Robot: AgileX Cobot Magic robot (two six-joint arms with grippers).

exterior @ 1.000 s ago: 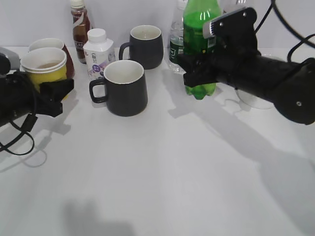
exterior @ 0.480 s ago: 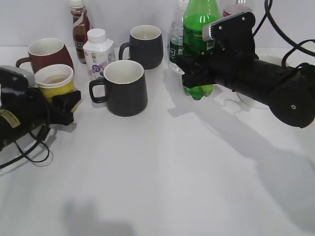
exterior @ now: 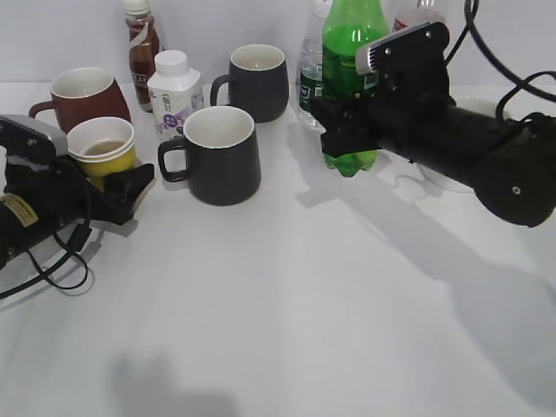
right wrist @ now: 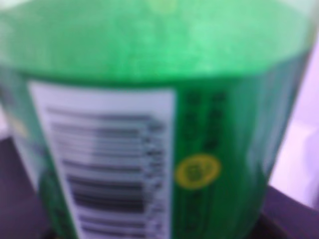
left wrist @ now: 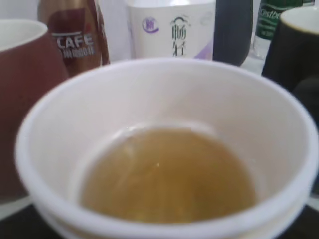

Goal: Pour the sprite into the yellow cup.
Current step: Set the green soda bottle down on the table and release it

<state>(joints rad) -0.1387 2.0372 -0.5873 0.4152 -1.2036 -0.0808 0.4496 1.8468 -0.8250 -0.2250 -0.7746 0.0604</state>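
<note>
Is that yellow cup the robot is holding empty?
No. The left wrist view looks straight into the yellow cup and shows a shallow pool of amber-brown liquid covering its white bottom.

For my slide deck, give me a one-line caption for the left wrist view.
Close-up into the yellow cup holding a shallow pool of amber liquid, bottles and mugs behind.

Both arms matte black, bulky, rounded casings. Right arm (exterior: 460,139): silver-grey plate on top, small pale screw dot, black cables looping behind. Left arm (exterior: 35,204): grey top panel, yellowish rectangular sticker, loose black cable.
</note>
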